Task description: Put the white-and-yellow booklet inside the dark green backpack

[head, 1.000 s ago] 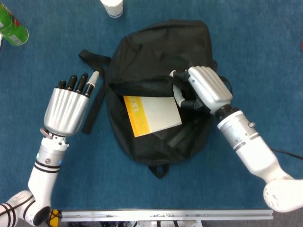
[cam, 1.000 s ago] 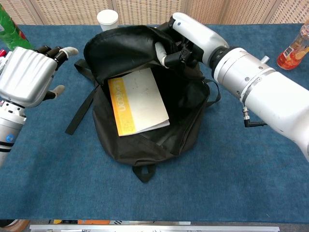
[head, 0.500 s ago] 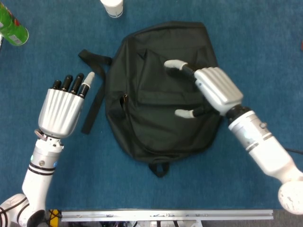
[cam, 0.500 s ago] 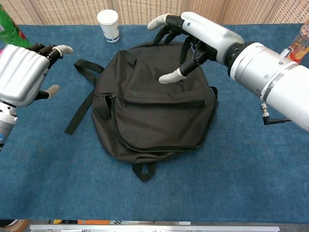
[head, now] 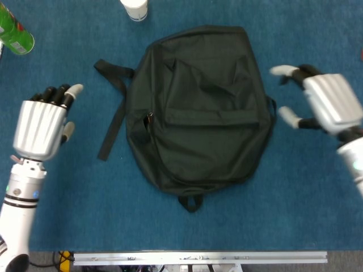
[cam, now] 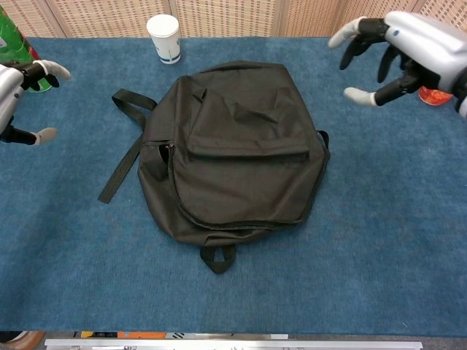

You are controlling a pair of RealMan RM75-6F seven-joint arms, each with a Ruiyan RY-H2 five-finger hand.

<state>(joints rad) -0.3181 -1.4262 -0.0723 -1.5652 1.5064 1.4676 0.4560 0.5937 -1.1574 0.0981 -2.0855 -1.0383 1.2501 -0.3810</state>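
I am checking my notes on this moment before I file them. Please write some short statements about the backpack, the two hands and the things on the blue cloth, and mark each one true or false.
1. The dark green fabric backpack lies flat with its flap down. True.
2. The white-and-yellow booklet lies in plain sight. False: neither view shows it.
3. The right hand grips the backpack. False: it is off to the side, fingers spread, holding nothing.
4. The left hand holds nothing. True.
5. A white paper cup stands beyond the backpack. True.
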